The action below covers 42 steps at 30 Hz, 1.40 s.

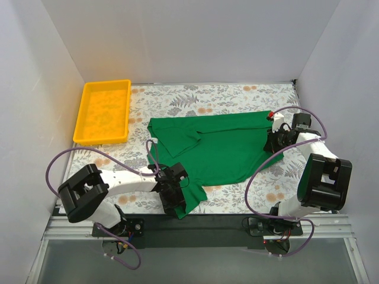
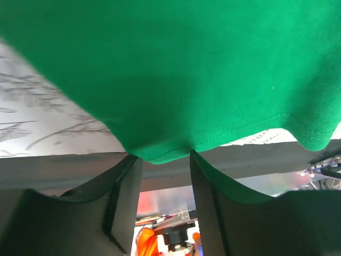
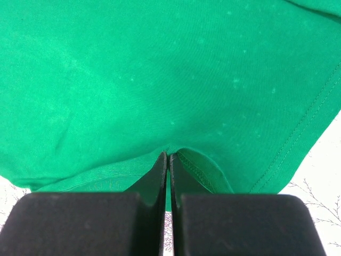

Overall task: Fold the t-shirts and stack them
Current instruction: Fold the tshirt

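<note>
The bright green t-shirt lies spread on the floral tabletop, one sleeve folded over its left part. My left gripper is at the shirt's near-left corner. In the left wrist view the gripper is open, its fingers well apart, and the shirt's hem sits right at the tips, with cloth draped along the right finger. My right gripper is at the shirt's right edge. In the right wrist view it is shut on a pinch of the shirt's hem.
A yellow plastic tray stands at the far left of the table. White walls close in the left, back and right sides. A black strip runs along the near table edge, just below the left gripper.
</note>
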Each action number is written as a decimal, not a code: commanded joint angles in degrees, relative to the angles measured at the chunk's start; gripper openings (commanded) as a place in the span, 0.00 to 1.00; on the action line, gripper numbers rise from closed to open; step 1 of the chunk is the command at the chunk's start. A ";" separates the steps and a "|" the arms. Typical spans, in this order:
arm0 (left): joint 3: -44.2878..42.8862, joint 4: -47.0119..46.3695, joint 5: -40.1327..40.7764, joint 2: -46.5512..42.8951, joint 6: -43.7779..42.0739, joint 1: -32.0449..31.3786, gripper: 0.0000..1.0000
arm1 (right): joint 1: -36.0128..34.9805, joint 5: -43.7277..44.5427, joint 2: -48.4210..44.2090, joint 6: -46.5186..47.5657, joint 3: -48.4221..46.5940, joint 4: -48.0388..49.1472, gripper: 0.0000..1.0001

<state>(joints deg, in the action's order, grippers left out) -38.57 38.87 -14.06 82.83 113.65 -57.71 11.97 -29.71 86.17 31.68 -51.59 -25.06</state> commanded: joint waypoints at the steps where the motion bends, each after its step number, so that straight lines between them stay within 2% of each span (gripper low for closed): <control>1: -2.04 -1.61 2.11 0.76 5.97 -1.08 0.38 | 0.34 -1.66 -1.44 0.22 0.44 0.72 0.01; 6: -0.55 -1.26 1.23 -0.38 6.15 -1.44 0.25 | 0.78 -1.84 -1.18 0.31 0.35 0.71 0.01; 7: -0.46 -0.99 1.15 -0.82 6.06 -1.44 0.19 | 0.78 -1.84 -1.18 0.31 0.44 0.71 0.01; 10: -0.54 -0.03 1.15 -2.67 5.45 -1.44 0.08 | 0.69 -1.84 -1.27 0.31 0.35 0.71 0.01; 11: -0.63 0.24 1.32 -3.28 5.27 -1.44 0.01 | 0.78 -1.93 -1.27 0.31 0.44 0.63 0.01; 18: -0.98 -3.01 3.52 -11.78 -2.00 0.58 0.00 | 2.79 -3.24 -3.90 1.36 -0.52 -0.95 0.01; 22: -0.98 -5.56 3.35 -18.82 -8.24 7.95 0.00 | 6.91 -6.14 -8.12 3.21 -1.05 -2.80 0.01; 25: -1.68 -6.27 -0.08 -20.16 -13.43 17.95 0.00 | 9.56 -7.28 -10.93 3.56 -1.75 -4.11 0.01; 28: -3.97 -7.05 -1.75 -19.20 -16.60 22.10 0.00 | 10.62 -8.60 -12.25 3.56 -2.37 -5.08 0.01; 35: -7.31 -12.84 -5.44 -16.21 -17.41 28.53 0.00 | 10.62 -9.57 -11.20 2.86 -2.02 -5.09 0.01; 42: -4.68 -20.41 -9.22 -17.44 -13.46 35.56 0.00 | 10.71 -9.13 -9.27 2.86 -1.49 -5.00 0.01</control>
<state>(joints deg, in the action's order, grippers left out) -43.86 23.70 -20.45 67.02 98.37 -24.38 22.48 -37.69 76.25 34.37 -52.14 -29.93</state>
